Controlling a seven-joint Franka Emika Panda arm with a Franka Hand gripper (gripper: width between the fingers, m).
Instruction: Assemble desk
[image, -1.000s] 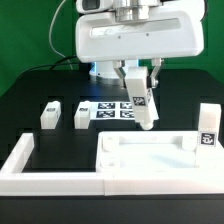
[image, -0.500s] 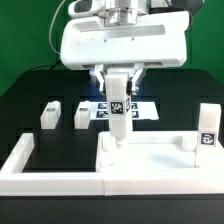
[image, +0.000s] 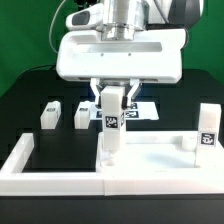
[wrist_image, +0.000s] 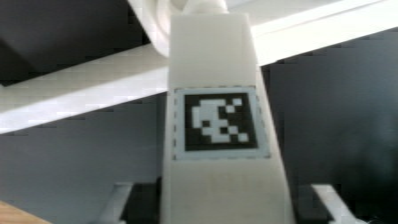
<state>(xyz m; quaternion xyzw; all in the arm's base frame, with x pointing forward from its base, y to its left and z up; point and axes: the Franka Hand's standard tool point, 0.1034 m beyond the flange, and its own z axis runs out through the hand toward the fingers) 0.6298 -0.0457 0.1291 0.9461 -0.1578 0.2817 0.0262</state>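
Panel 1, legs 4, 1 seemingly gripped.

Four legs – left leg, second leg, centre leg, right leg – share the frame with one panel, one border wall, one marker board.

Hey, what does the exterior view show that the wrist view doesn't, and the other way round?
Only the exterior view shows two loose legs on the table, a standing leg at the exterior view's right end of the desk panel, and the marker board. Only the wrist view shows the tag on the held leg close up. Both show that leg in the gripper by the desk panel.
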